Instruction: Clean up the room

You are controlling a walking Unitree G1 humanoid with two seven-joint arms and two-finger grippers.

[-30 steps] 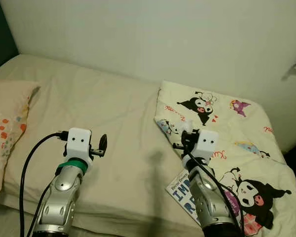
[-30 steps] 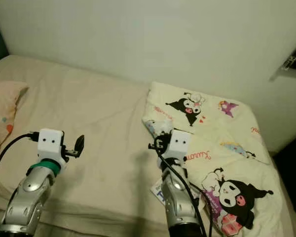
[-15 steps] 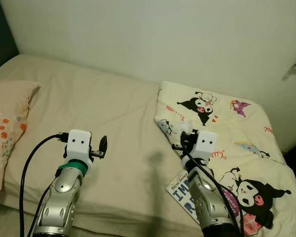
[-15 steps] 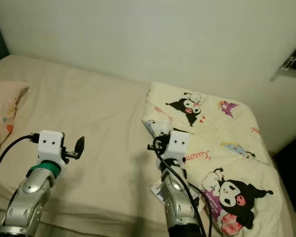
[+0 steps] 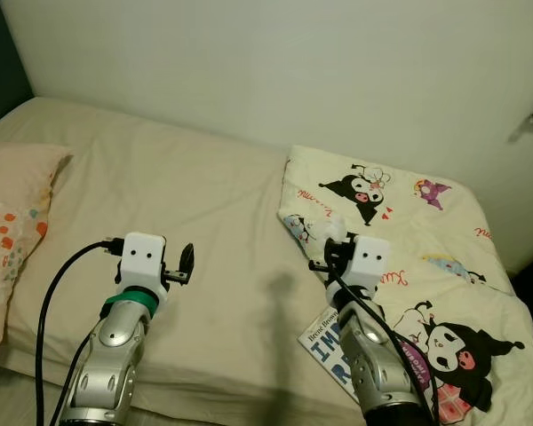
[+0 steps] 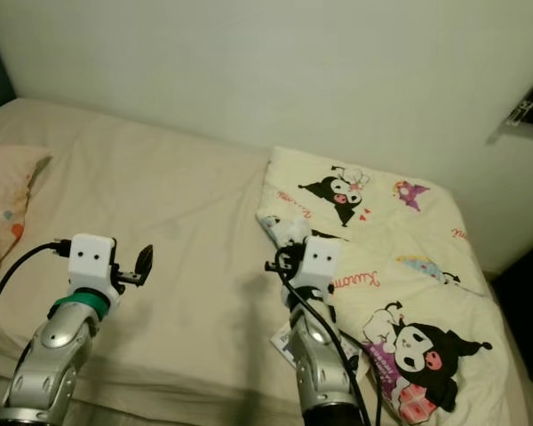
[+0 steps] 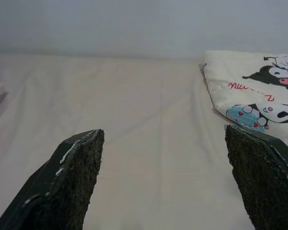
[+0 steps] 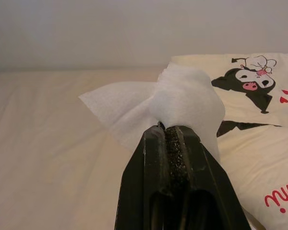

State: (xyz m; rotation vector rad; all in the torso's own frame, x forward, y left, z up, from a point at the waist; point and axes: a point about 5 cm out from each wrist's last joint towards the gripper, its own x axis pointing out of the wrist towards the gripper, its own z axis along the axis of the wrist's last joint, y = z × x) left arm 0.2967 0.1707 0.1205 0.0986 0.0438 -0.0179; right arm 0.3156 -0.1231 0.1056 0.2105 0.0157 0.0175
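1. The right gripper (image 8: pixel 172 130) hovers over the bed (image 5: pixel 222 204), fingers (image 8: pixel 156 143) pinched together on a white tissue (image 8: pixel 182 98) — it billows out just past the fingertips.
2. The left gripper (image 7: pixel 165 177) hangs over bare sheet, fingers wide apart.
3. A book (image 5: pixel 324 342) lies beside the cartoon blanket (image 5: pixel 426 231).

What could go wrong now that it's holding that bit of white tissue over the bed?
The right gripper pinches only a small fold of the tissue, so the tissue might slip out and land on the bed. The book lies at the mattress edge right beside the right arm, so a swing of that arm could knock it off. The left gripper is open over the sheet, holding nothing.
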